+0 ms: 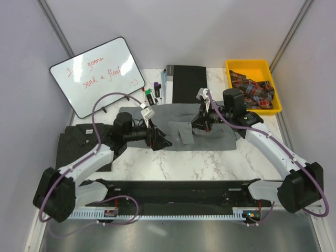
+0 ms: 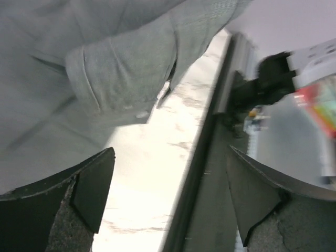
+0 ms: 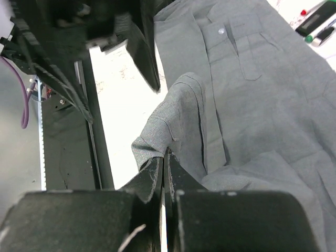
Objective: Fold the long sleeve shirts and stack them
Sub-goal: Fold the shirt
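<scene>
left gripper [image 2: 170, 152] wide open, nothing in it, just beside grey shirt [image 1: 178, 118] | right gripper [image 3: 165, 157] pinching a fold of it | striped shirt [image 1: 79, 139] off left, apart

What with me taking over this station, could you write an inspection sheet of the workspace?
Surface: white marble table.
Job's things: grey shirt spread at centre, partly folded; striped shirt lying at left.
Clutter: whiteboard, markers, black book, yellow bin holding plaid cloth, all at back.
Grippers: left gripper open, holding nothing; right gripper shut on grey shirt.
Cables: purple cables looped along both arms.
Surroundings: white walls.
</scene>
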Tool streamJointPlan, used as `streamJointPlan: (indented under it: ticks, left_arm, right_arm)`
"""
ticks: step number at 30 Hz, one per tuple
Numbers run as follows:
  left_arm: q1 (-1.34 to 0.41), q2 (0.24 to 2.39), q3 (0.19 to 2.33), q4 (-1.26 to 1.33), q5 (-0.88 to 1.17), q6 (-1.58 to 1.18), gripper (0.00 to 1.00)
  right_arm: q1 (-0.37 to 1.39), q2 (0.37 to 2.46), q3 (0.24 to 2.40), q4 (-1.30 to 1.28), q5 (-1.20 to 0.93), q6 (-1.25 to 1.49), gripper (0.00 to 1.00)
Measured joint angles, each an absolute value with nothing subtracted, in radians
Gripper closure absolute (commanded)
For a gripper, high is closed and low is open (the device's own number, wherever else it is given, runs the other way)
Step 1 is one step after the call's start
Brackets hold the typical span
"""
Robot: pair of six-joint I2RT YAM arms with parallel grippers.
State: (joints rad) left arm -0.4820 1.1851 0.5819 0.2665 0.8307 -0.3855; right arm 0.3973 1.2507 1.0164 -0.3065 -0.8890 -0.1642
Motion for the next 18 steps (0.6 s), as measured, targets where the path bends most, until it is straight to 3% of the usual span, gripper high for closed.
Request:
streamJointPlan:
  ticks: [5, 9, 10, 13, 15, 18]
  left_arm:
    - [-0.548, 1.002, 0.575, 0.184, 0.585, -0.083, 0.01]
    - [-0.591, 0.976, 0.574, 0.148, 0.493, 0.004, 0.01]
    - [-0.596, 0.982, 0.584, 0.117, 0.451, -0.005, 0.1]
    - [-0.57, 1.023, 0.652, 0.033, 0.421, -0.063, 0.16]
    - [-0.537, 1.035, 0.669, 0.041, 0.48, -0.133, 0.01]
    - [-0.554, 0.992, 0.598, 0.156, 0.524, -0.27, 0.02]
  right_arm:
    - [0.379, 1.296, 1.032, -0.307, -0.909, -0.107, 1.0]
    - [0.346, 1.331, 1.064, -0.303, -0.95, -0.054, 1.0]
    - [0.339, 1.332, 1.066, -0.301, -0.957, -0.05, 1.0]
    - [0.329, 1.328, 1.068, -0.299, -0.97, -0.048, 1.0]
    - [0.329, 1.327, 1.069, -0.299, -0.973, -0.048, 1.0]
    - [0.33, 1.327, 1.083, -0.299, -0.971, -0.037, 1.0]
